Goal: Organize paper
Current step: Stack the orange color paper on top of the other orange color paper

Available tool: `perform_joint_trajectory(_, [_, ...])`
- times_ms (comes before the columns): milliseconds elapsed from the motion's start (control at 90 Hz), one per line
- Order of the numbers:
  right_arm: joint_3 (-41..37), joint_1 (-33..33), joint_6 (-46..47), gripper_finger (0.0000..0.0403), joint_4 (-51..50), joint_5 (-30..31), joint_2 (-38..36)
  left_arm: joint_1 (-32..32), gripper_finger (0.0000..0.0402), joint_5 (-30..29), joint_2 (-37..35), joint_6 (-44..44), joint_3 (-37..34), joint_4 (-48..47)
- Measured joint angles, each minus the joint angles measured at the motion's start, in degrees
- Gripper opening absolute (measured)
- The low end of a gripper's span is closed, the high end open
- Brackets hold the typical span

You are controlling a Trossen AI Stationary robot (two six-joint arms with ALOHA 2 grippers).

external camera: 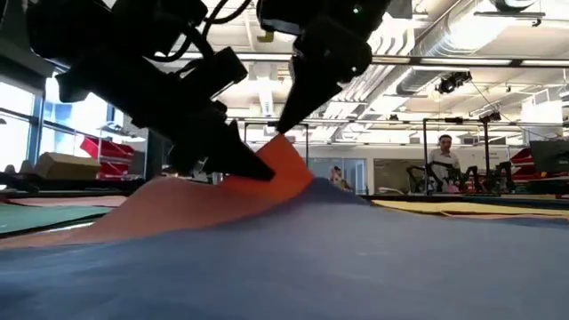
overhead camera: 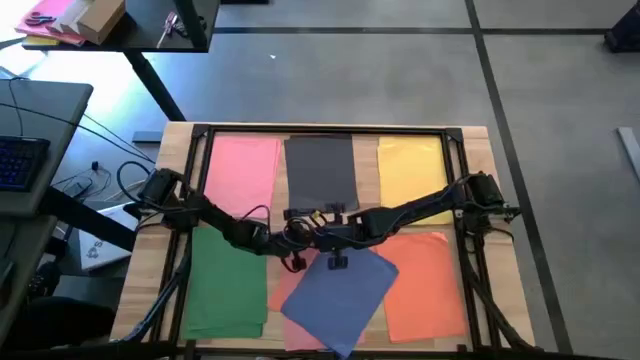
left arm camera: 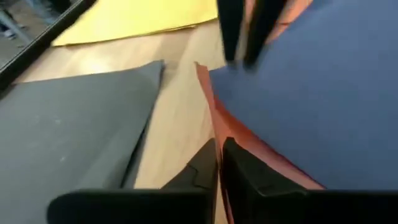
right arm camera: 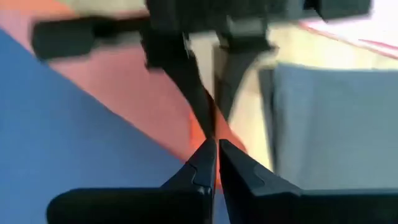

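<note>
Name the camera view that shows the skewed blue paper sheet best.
The high view: the thin rectangular blue paper sheet shows almost whole, lying askew near the table's front, between the green and orange sheets. The low view shows only its foreground surface; both wrist views show only part of it.

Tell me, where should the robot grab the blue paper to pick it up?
Best guess: take the blue paper by a corner, coming in low from the side. It lies flat and crooked over an orange sheet, whose peaked corner both grippers, left and right, meet at. A blue corner offers a similar thin edge.
</note>
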Motion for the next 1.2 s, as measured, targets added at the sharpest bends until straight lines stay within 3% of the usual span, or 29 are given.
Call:
perform_joint_trajectory(189, [6.8, 0.1, 2.6, 0.0096, -14.0, 6.7, 0.0, -1.6, 0.0000, -5.2, -4.6, 1.8, 0.0, -0.5])
perform_joint_trajectory(311, [11.8, 0.1, 1.0, 0.0162, -17.3, 9.1, 0.0, -2.6, 0.0000, -5.4, -10.2, 4.7, 0.0, 0.1])
perform_joint_trajectory(500, [16.9, -0.3, -0.8, 0.0229, -18.5, 6.3, -0.1, -4.0, 0.0000, -6.4, -17.1, 9.0, 0.0, -0.5])
perform_joint_trajectory(778, [24.6, -0.4, 1.2, 0.0237, -28.8, 3.9, 0.0, -4.7, 0.0000, -7.8, -21.5, 9.9, 0.0, -5.5])
perform_joint_trajectory(911, [24.7, -1.0, 1.2, 0.0237, -28.9, -0.5, 0.0, -4.8, 0.0000, -7.8, -21.5, 11.4, 0.0, -2.7])
perform_joint_trajectory(1078, [23.5, -2.0, 0.2, 0.0236, -27.0, 3.8, 0.5, -5.9, 0.0000, -6.8, -21.6, 14.1, 0.0, 0.4])
perform_joint_trajectory(1200, [20.9, -2.6, -1.7, 0.0212, -23.4, 0.0, 0.5, -6.9, 0.0000, -7.3, -21.6, 14.9, 0.0, 1.6])
